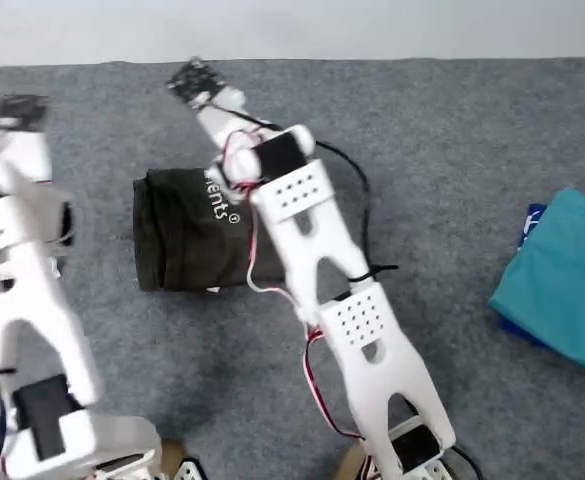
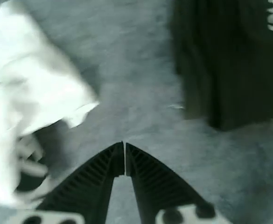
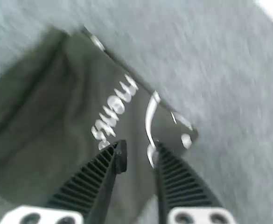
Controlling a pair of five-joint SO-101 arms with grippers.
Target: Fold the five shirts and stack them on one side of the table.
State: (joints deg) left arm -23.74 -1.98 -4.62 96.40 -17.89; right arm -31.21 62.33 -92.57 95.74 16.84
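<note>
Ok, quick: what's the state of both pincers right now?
Left pincer: closed, holding nothing.
Right pincer: open, over the dark shirt.

The tabletop [image 1: 472, 150] is covered from side to side by a grey, felt-like cloth [image 1: 122, 360] with a fine speckled nap, and the same grey weave is seen close up in both wrist views. Along the far side, a straight border is formed against a pale, bluish-white strip [image 1: 372, 25]; whether this is wall or floor cannot be told. A corner of a similar pale tone is caught in the right wrist view. The surface is evenly lit, and only soft, diffuse shadows are cast on it. A small brownish patch [image 1: 170, 452] is glimpsed at the near edge.
</note>
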